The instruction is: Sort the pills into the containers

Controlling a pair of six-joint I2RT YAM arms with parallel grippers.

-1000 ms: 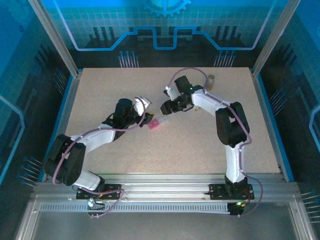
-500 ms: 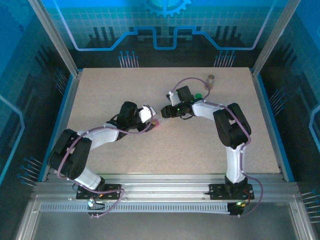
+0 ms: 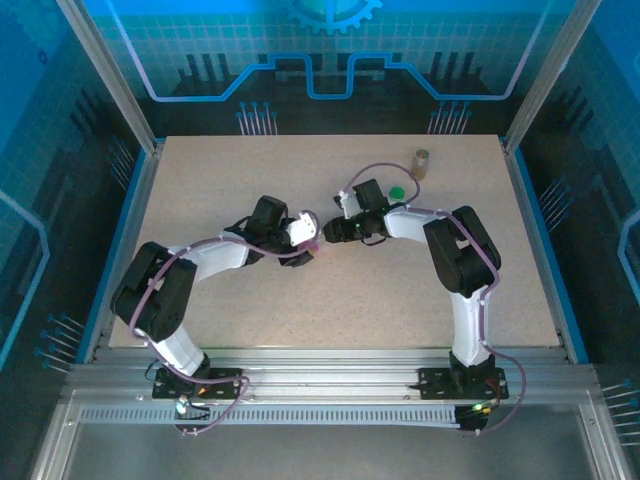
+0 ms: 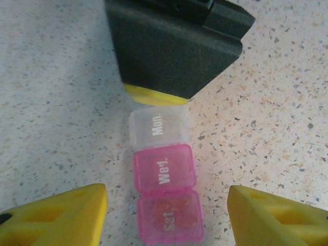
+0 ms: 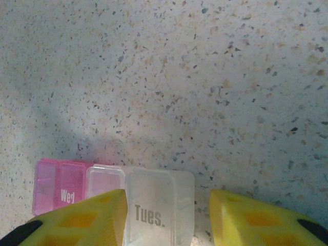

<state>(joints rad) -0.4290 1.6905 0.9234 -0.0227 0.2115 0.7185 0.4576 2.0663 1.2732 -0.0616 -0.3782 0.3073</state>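
A pill organiser strip (image 4: 163,169) lies on the table, with a clear "Mon." cell, a pink "Wed." cell and a pink "Sat." cell (image 4: 170,218) with reddish pills showing through its lid. My left gripper (image 4: 167,196) is open, its yellow fingers (image 4: 72,215) standing apart on either side of the "Sat." cell. My right gripper (image 5: 168,197) is open around the clear "Tues." cell (image 5: 156,207); its left finger (image 5: 87,218) lies against the cell and the other stands off. In the top view both grippers (image 3: 308,232) (image 3: 329,233) meet at the strip (image 3: 316,243). The green-capped bottle (image 3: 397,192) and brownish vial (image 3: 421,161) stand behind.
The right gripper's black finger with its yellow tip (image 4: 169,56) sits at the far end of the strip in the left wrist view. The speckled table (image 3: 230,170) has raised blue edges and metal posts around it.
Both arms have closed in on the strip from either side. My left jaws have widened and my right jaws have narrowed. The green-capped bottle has come into sight behind the right arm.
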